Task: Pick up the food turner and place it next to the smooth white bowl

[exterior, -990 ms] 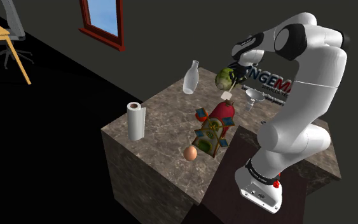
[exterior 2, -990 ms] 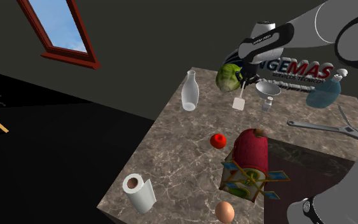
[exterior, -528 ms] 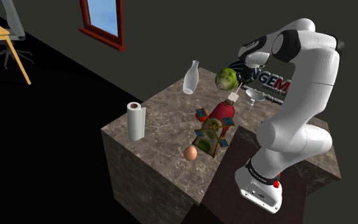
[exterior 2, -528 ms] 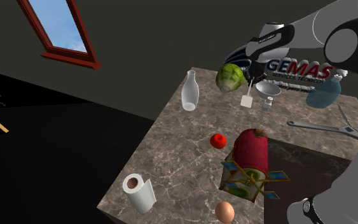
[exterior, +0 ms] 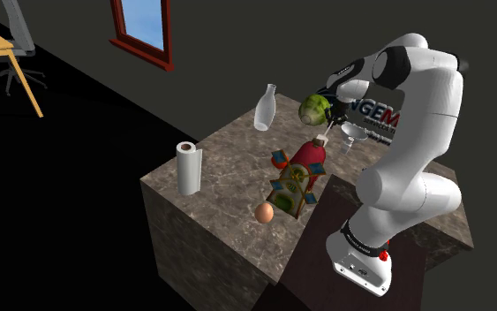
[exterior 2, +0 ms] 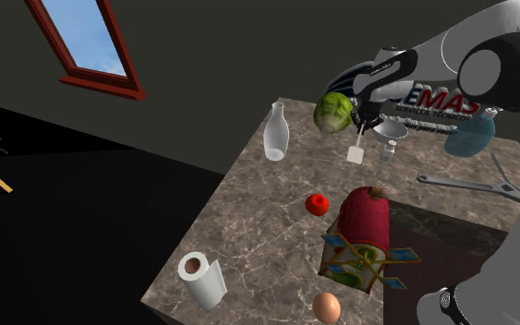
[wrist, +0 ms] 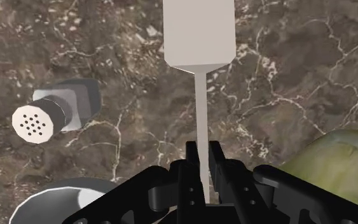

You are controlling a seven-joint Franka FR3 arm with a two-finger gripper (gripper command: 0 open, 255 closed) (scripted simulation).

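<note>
Since a second ago the gripper (exterior 2: 363,121), fingers clamped on the thin handle of the food turner (exterior 2: 356,152), has drifted right from the green cabbage (exterior 2: 333,112) at upper middle, blade hanging straight down over the marble counter (exterior 2: 267,222), white bowl (exterior 2: 392,130) just to its right.

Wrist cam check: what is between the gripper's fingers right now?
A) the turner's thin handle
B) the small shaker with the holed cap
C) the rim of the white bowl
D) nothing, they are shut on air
A: in the wrist view the gripper has its two black fingers clasped on the thin handle of the food turner, whose flat blade sticks out beyond them.
</note>
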